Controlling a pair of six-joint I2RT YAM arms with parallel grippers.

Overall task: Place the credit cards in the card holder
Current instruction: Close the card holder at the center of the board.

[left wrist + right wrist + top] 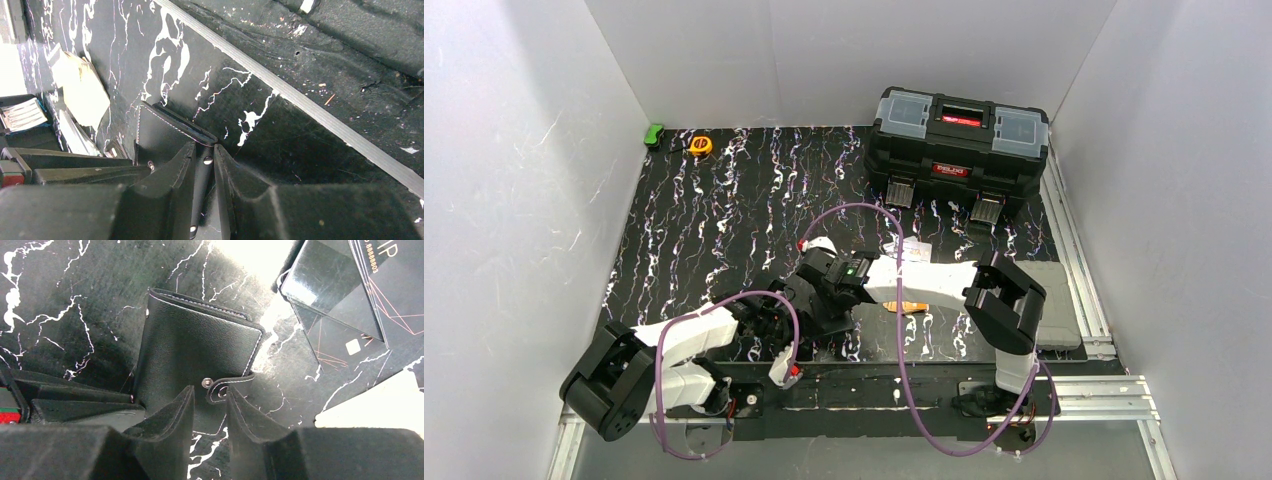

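On the marbled table, left jaws pinch the grained square card holder; right jaws gape.

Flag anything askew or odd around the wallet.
The card holder is folded shut, but its clasp tab is unsnapped and curls loose at the edge. Beside it, the credit cards sit in an untidy, overlapping fan.

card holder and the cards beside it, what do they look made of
The card holder: black leather or imitation, matte; pebbled grain, pale stitched edges, a metal snap. The credit cards: probably glossy plastic; thin, flat, glare on their faces.
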